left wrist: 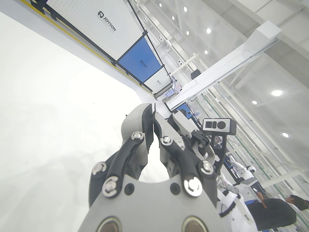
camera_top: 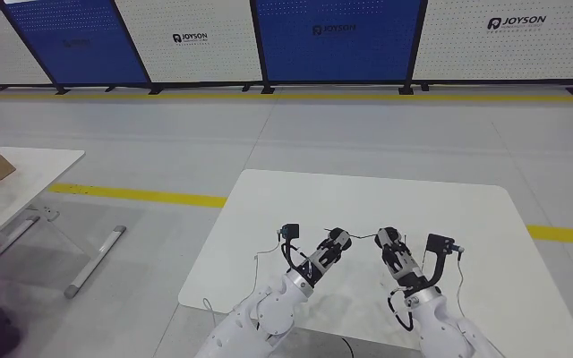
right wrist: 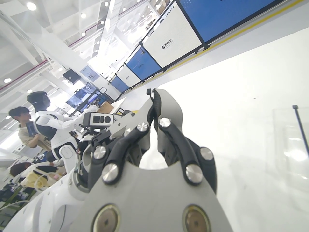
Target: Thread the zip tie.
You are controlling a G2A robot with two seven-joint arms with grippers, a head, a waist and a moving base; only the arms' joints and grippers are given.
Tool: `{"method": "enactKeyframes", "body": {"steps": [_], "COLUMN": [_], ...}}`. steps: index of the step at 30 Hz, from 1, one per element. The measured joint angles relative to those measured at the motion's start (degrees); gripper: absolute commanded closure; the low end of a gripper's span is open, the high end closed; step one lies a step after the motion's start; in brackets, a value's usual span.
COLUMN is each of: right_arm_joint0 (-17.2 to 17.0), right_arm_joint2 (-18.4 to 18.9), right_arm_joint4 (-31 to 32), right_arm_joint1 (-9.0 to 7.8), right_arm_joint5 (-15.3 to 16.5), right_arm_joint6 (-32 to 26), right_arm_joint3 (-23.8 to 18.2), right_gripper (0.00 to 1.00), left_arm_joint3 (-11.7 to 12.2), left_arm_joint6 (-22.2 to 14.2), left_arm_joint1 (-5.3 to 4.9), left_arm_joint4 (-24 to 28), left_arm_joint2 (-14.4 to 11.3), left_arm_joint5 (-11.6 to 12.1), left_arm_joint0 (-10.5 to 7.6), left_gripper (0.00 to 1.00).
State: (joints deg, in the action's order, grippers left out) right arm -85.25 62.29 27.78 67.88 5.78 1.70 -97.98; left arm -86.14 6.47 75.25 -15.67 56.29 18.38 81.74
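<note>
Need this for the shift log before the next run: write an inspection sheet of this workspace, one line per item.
Surface: white table, plain top.
Job's things: black zip tie spans between the two pincers.
Clutter: spare tie at what looks like a clear container on the table.
Grippers: left pincer shut on one end of the zip tie; right pincer shut on the other end.
Cables: thin wire hangs by an arm's wrist camera.
Surroundings: blue and white partition panels, yellow floor line, second table off to one side.
</note>
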Motion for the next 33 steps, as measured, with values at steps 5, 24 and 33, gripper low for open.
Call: {"method": "enactKeyframes", "body": {"steps": [5,24,33], "right_arm_joint0": [0.33,-0.92,-0.98], "right_arm_joint2": [-0.11,1.39,1.8], "right_arm_joint4": [0.06,1.03,1.06], "right_arm_joint1": [0.33,0.91,1.27], "right_arm_joint5": [-0.16,0.35,0.88], "right_arm_joint6": [-0.15,-0.99,-0.92], "right_arm_joint3": [0.37,-0.4,-0.29], "right_gripper": [1.0,1.0,1.0], "left_arm_joint3": [0.0,0.0,0.0], "left_arm_joint6": [0.0,0.0,0.0], "left_arm_joint1": [0.0,0.0,0.0], "left_arm_joint4": [0.0,0.0,0.0], "left_arm_joint2": [0.0,0.0,0.0], "left_arm_joint5": [0.0,0.0,0.0], "left_arm_joint0": [0.0,0.0,0.0], "left_gripper": [1.0,1.0,1.0]}}
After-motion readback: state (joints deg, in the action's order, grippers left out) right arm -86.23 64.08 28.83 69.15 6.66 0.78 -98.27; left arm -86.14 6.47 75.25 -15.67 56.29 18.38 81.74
